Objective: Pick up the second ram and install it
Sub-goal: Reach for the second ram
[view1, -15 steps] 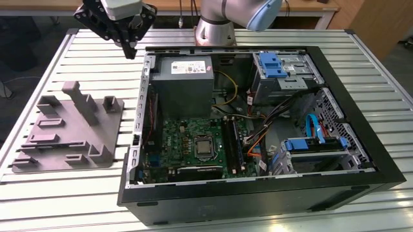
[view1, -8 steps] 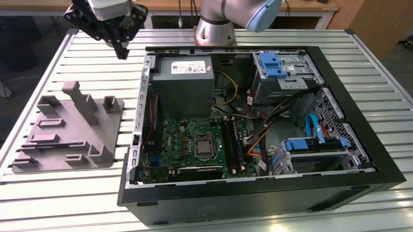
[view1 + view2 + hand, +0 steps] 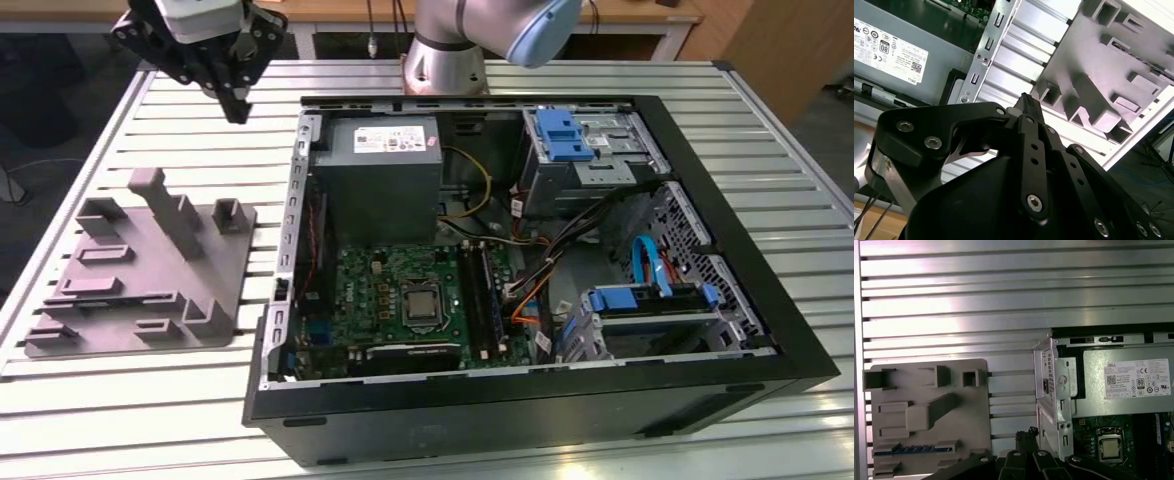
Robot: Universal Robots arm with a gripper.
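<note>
You're at the very start of the pickup step, I'd say. The second ram (image 3: 909,449) is lying on edge in a slot of the grey holder tray (image 3: 919,390), and in the first wrist view it reads as a thin blue strip. Nothing has lifted it yet.

Your hand (image 3: 239,113) hangs above the counter (image 3: 160,140), over the strip between the tray and the open computer case (image 3: 785,315). It's well apart from the stick. The fingertips (image 3: 1026,100) are pressed together with nothing between them.

My guess is the grab needs those fingers spread first, then lined up along the stick's long thin edge so it comes out straight. The motherboard (image 3: 387,285) slots look tight, so a crooked grip would bite you later.

The counter is ribbed aluminium slats, which are shiny and probably slippery. The room behind is just wooden furniture and dark floor.
</note>
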